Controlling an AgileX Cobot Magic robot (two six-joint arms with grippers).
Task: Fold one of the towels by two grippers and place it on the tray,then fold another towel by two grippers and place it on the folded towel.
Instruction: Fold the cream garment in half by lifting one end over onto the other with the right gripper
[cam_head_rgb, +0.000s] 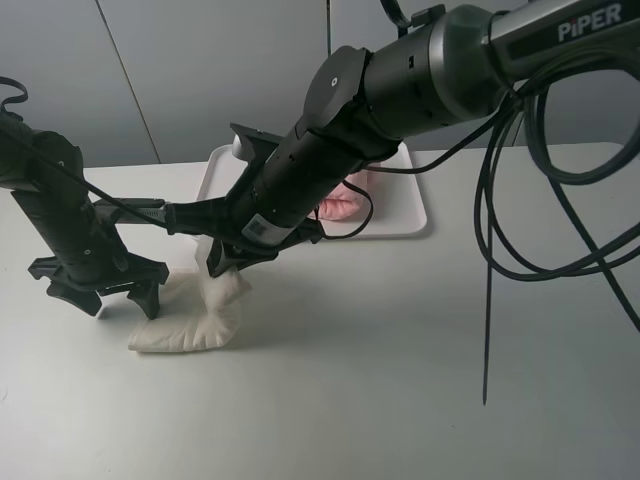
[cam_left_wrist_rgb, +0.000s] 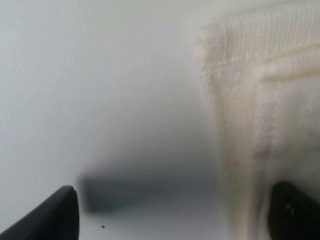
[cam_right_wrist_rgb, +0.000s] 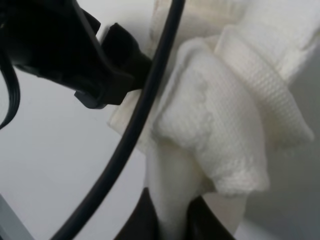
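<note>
So: 2 towels, 1 tray (cam_head_rgb: 415, 222). Right gripper (cam_head_rgb: 222, 262), reaching across, pinches cream towel (cam_head_rgb: 195, 320); left gripper (cam_head_rgb: 98, 290) wide, low beside it.

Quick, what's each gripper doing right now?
Left gripper: open, holding nothing.
Right gripper: shut on the cream-white terry-cloth towel.

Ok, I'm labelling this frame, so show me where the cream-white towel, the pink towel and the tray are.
cream-white towel (cam_head_rgb: 195, 325): exterior high view, on the part lying on the table.
pink towel (cam_head_rgb: 340, 203): exterior high view, on the visible patch beside the arm.
tray (cam_head_rgb: 415, 222): exterior high view, on its bare right end.
</note>
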